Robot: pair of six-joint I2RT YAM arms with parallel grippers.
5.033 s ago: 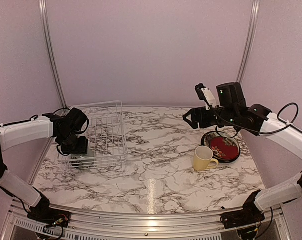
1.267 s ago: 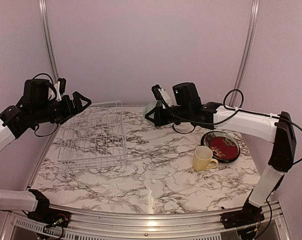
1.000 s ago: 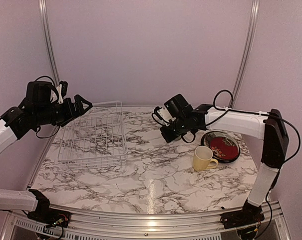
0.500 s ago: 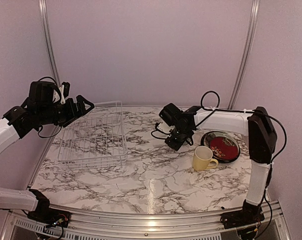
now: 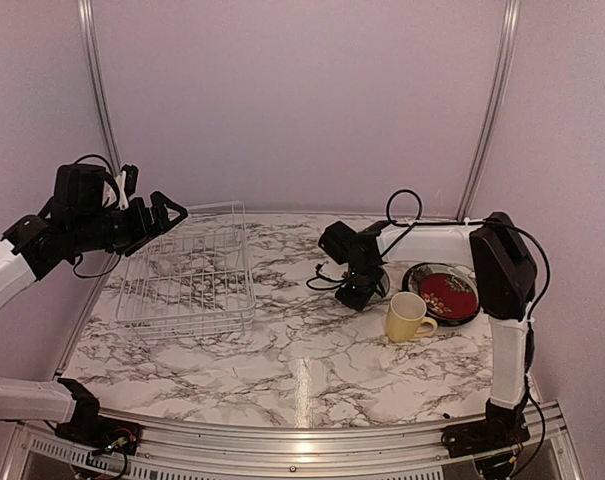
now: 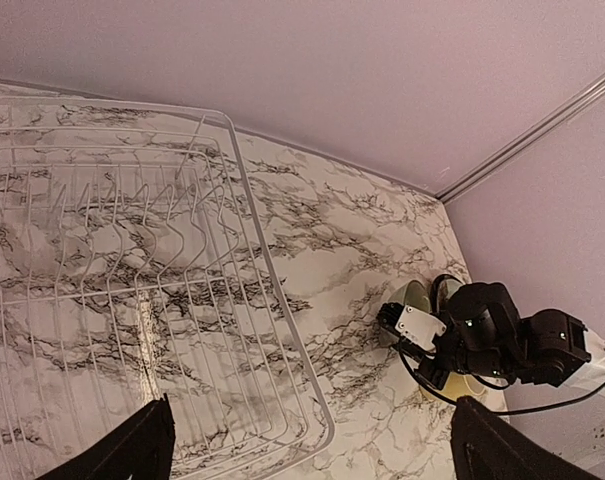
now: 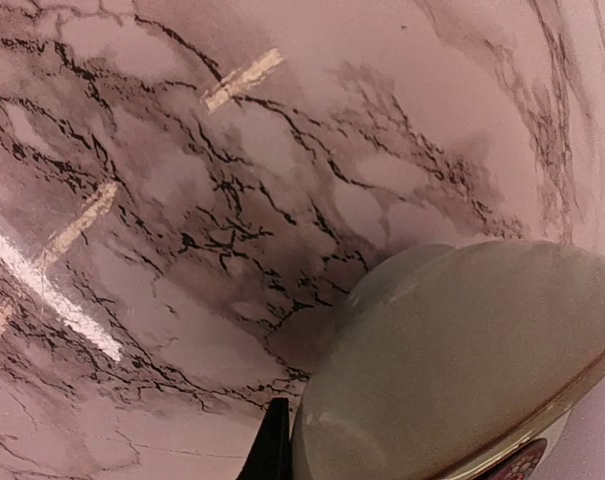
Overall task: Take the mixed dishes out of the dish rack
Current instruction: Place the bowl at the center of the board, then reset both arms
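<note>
The small pale-green bowl point(image 7: 462, 360) is gripped by the closed right jaws low over the marble tabletop point(image 5: 302, 350); the left jaws are spread wide, empty, above the white wire rack point(image 5: 187, 272).

A white marble table point(image 7: 132, 200) with black wiggly lines fills most of the view. Bright stripes of light point(image 7: 52, 300) shine on it at 9 o'clock, and a smaller one sits near 12 o'clock. A pale-green bowl point(image 7: 452, 370) is big and close, from the middle out to 4 o'clock. We see its smooth outside, and its rim runs along the edge at 4 o'clock. A dark shadow lies on the table just beside the bowl. At 6 o'clock, one dark finger point(image 7: 275, 447) pokes up and touches the bowl's side. At 5 o'clock, a tiny bit of a red plate point(image 7: 523, 463) peeks out past the bowl's rim.
</note>
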